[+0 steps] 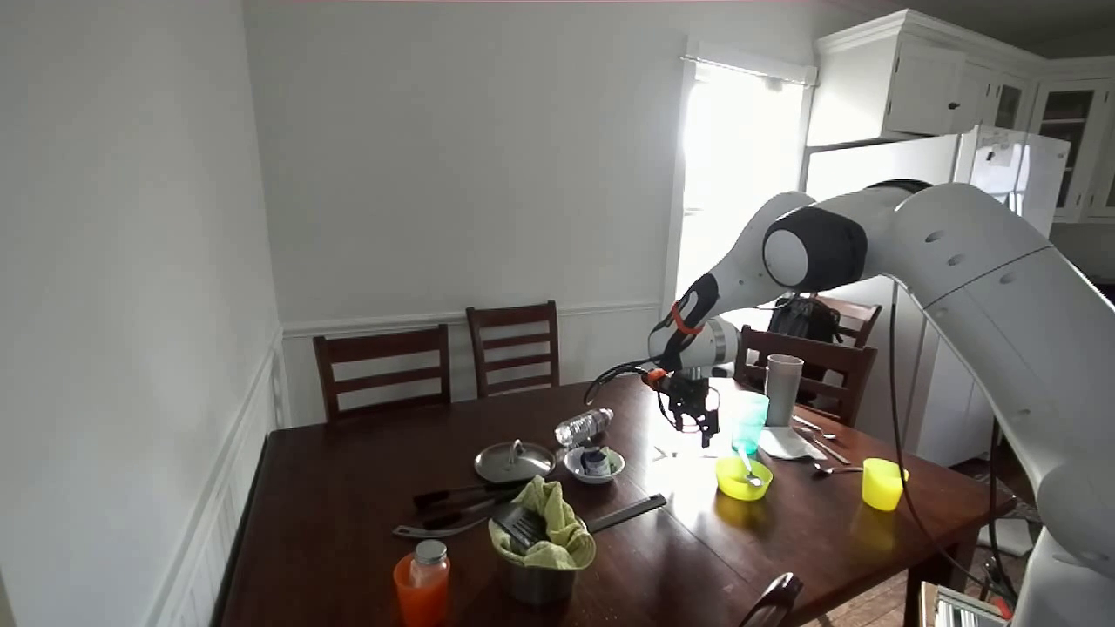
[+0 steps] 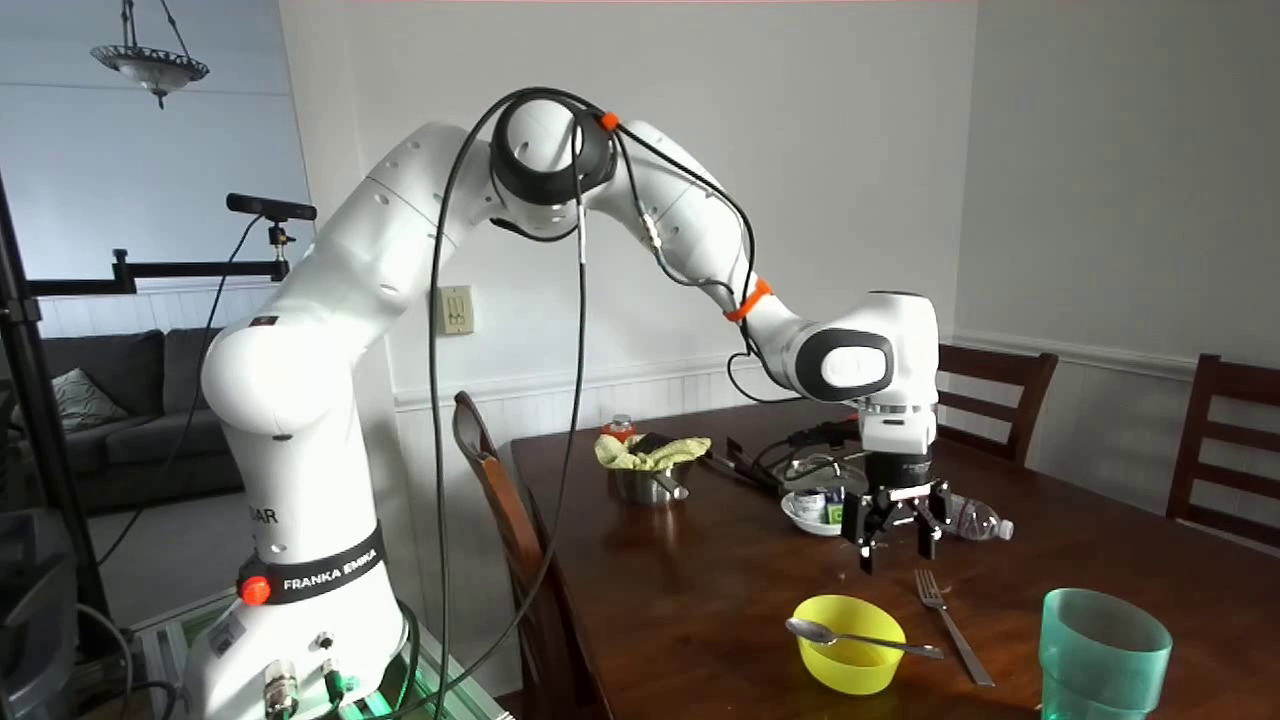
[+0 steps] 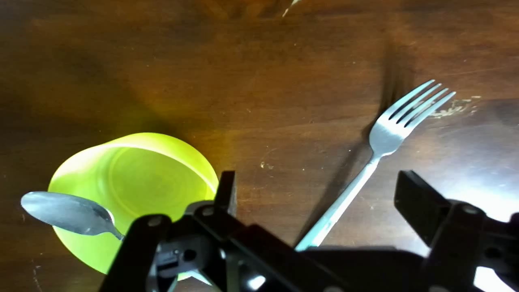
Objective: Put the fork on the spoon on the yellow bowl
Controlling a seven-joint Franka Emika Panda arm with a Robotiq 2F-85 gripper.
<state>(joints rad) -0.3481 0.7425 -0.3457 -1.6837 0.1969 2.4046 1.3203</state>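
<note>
On the dark brown wooden tabletop [image 2: 700, 600], the job looks partway done. The silver metal spoon [image 3: 69, 213] already rests across the top of the small round yellow bowl [image 2: 845, 675], its oval end jutting past the rim on one side and, as an exterior view shows, its handle reaching past the opposite side. What seems left is the silver four-tined metal fork [image 3: 366, 170], which lies on the tabletop near the bowl but apart from it, held by nothing. It has yet to be picked up, carried across and laid over the spoon and bowl.

The white jointed robot arm [image 2: 545, 150] reaches out over the tabletop with its elbow high, its forearm slanting down and its wrist bent so that the black end effector [image 2: 897, 550] points downward. Its two fingers stand wide apart with nothing clamped between them, and in an exterior view their tips hang clear above the tabletop. In the wrist view, the fork's handle runs diagonally through the gap with the tines beyond the fingertips, while the yellow rim shows just beside the finger nearer the bowl; the handle's far end is hidden behind the end effector. The pose seems suited to lowering onto the fork, though a small turn of the wrist might give a squarer grip across the handle.
</note>
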